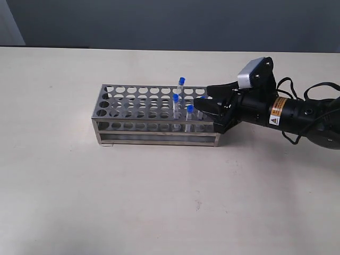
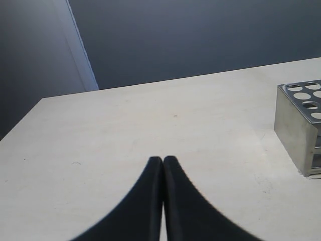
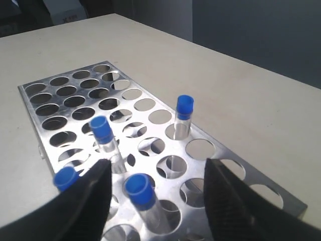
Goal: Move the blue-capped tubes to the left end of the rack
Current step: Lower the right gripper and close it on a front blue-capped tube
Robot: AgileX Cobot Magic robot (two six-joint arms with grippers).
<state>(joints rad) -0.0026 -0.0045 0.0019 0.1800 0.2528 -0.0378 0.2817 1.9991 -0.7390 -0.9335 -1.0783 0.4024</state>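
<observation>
R gripper [image 3: 158,168] hung part open over the right end of the rack [image 1: 154,114], straddling one blue-capped tube [image 3: 139,188], gripping nothing. All four tubes stood toward that end. L gripper [image 2: 163,159] closed, empty, apart from the rack. Next, prob.: close on tube, lift straight up.

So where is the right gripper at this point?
In the exterior view, the right gripper is over the right end of the rack, jaws open around a blue-capped tube.

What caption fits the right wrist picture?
Open black fingers flank a blue-capped clear tube standing in the shiny steel rack.
</observation>
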